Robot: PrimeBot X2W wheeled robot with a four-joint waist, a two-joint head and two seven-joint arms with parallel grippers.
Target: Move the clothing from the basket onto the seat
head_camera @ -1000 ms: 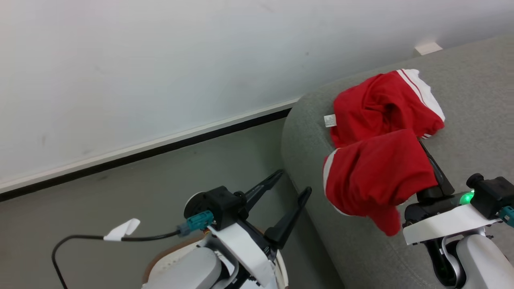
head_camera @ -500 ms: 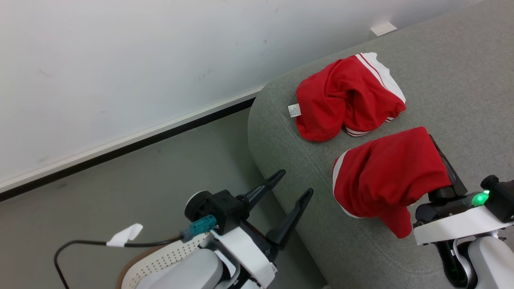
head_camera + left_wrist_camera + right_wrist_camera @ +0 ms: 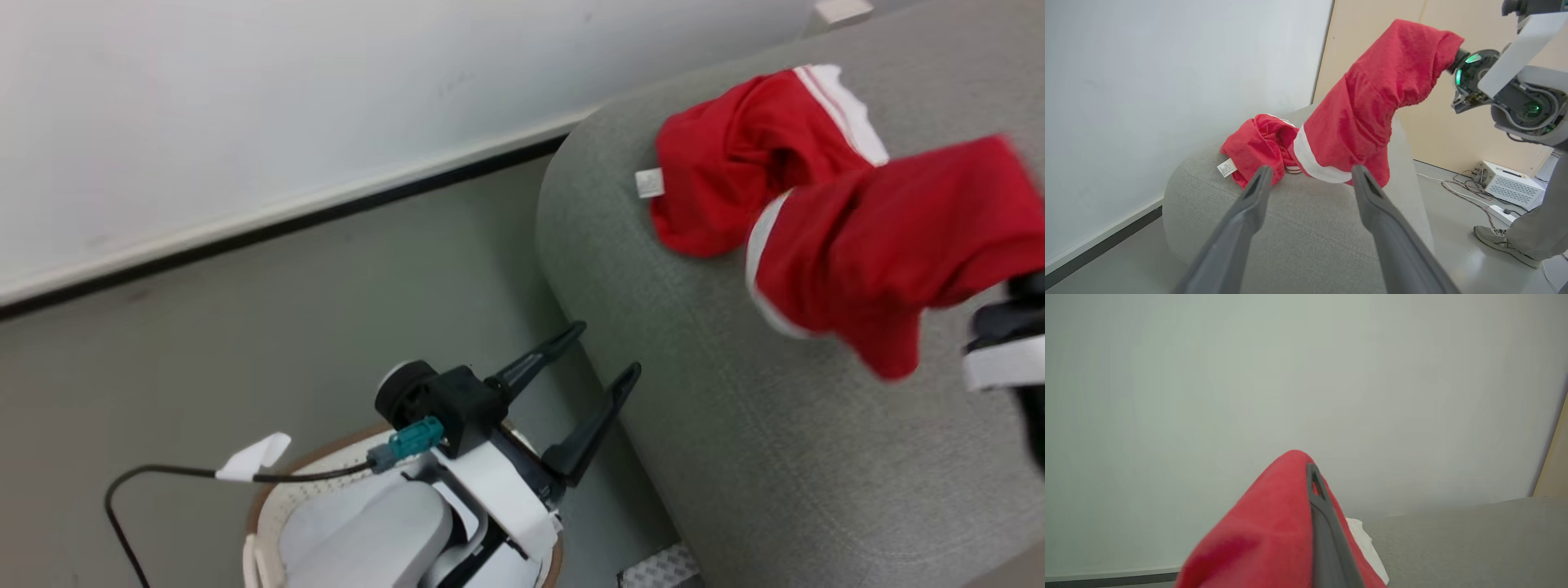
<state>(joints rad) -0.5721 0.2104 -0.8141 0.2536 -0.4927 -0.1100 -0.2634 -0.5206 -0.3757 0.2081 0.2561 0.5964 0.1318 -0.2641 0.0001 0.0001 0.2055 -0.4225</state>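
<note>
The right gripper (image 3: 1314, 477) is closed tight, and a draped piece (image 3: 882, 245) of the red clothing (image 3: 1363, 102) hangs over it like a sleeve. In the right wrist view 1 dark finger (image 3: 1323, 522) lies bare along the cloth's right side while red fabric covers the other. The cloth therefore looks pinched between the 2, though the fold hides the exact bite. The piece is held up over the seat (image 3: 735, 425), with a white band along its lower hem.

Behind it a crumpled piece (image 3: 735, 155) lies on the seat near the rounded corner, with white stripes on its far edge. In the head view a small white tag (image 3: 651, 183) sticks out at its left, and the 2 pieces overlap.

The left gripper (image 3: 602, 354) stands spread wide with nothing between its fingers (image 3: 1237, 228), which point toward the seat's corner. It hangs above the basket (image 3: 326, 488), which sits on the floor (image 3: 245, 351) just beside the seat. A black cable (image 3: 163, 478) with a white tab loops from the left wrist. In the left wrist view a person's shoe (image 3: 1498, 241) rests on the floor beyond the seat, near a white box (image 3: 1506, 185).
</note>
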